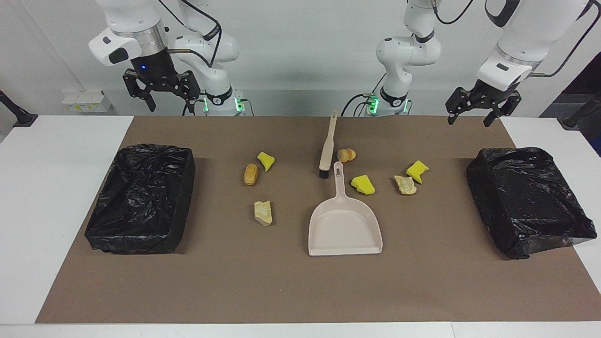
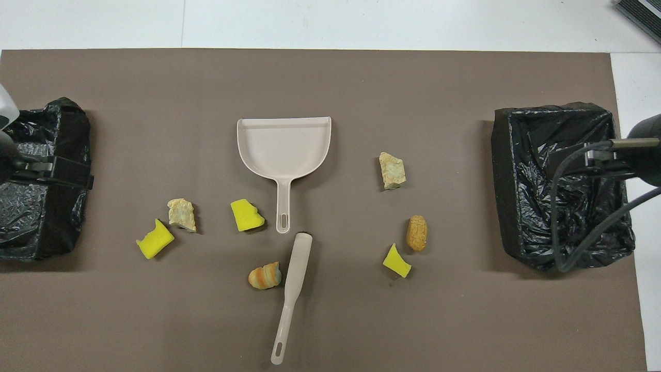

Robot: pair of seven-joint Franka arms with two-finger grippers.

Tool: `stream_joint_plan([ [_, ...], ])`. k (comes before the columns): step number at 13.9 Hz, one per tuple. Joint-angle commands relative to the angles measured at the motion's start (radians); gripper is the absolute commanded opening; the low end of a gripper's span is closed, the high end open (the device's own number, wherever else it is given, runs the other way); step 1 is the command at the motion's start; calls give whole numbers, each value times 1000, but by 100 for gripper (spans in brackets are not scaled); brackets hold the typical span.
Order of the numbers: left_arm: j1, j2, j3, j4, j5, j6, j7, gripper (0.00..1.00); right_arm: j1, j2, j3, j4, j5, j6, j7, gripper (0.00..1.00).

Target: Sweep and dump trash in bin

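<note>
No readable writing or brand marks on anything. Facing view: seven trash lumps on the brown mat covering the white worktop [image 1: 56,188] — three bright yellow sponge-like chunks [image 1: 363,184], two pale tan rocky pieces [image 1: 263,212], one orange-brown bread-like loaf [image 1: 250,174], one striped orange-tan roll [image 1: 346,154]. Three lumps lie toward the right arm's end, three toward the left arm's end, and the striped roll sits just beside the bristle end of the beige hand brush with black bristles [image 1: 327,148]. One beige plastic dustpan [image 1: 344,224] lies mid-mat, pan mouth away from the robots, handle pointing at the brush bristles. Two bins lined with black plastic bags, the right-end bin [image 1: 141,204] and the left-end bin [image 1: 528,199], one at each end of the mat. Right claw [image 1: 162,98] hangs in the air with fingers spread wide, holding nothing; left claw [image 1: 472,112] likewise up, spread wide, empty. Overhead view: same seven lumps, same count by kind — yellow chunks at [image 2: 247,215], [image 2: 154,239], [image 2: 396,261]; rocky pieces at [image 2: 182,214], [image 2: 392,170]; loaf [image 2: 416,233]; striped roll [image 2: 265,275] touching or nearly touching the brush [image 2: 292,294]. Dustpan [image 2: 284,150] lies farther from the robots than the brush. Each arm's wrist shows over its own end's bin.
</note>
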Motion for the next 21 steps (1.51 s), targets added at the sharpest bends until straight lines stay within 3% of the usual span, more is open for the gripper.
stream_joint_plan([
  [1, 3, -3, 9, 6, 17, 0, 42, 100, -8, -10, 2, -12, 8, 16, 0, 100],
  [9, -20, -23, -8, -51, 0, 6, 32, 100, -12, -28, 2, -42, 8, 16, 1, 100],
  [16, -179, -133, -8, -400, -78, 147, 36, 100, -12, -28, 1, -43, 8, 42, 1, 100],
  [19, -286, -205, -8, -593, -115, 262, 22, 100, -12, -28, 1, -51, 8, 50, 1, 100],
  [21, -369, -219, -8, -666, -126, 299, -19, 100, -12, -33, 1, -54, 8, 48, -5, 100],
])
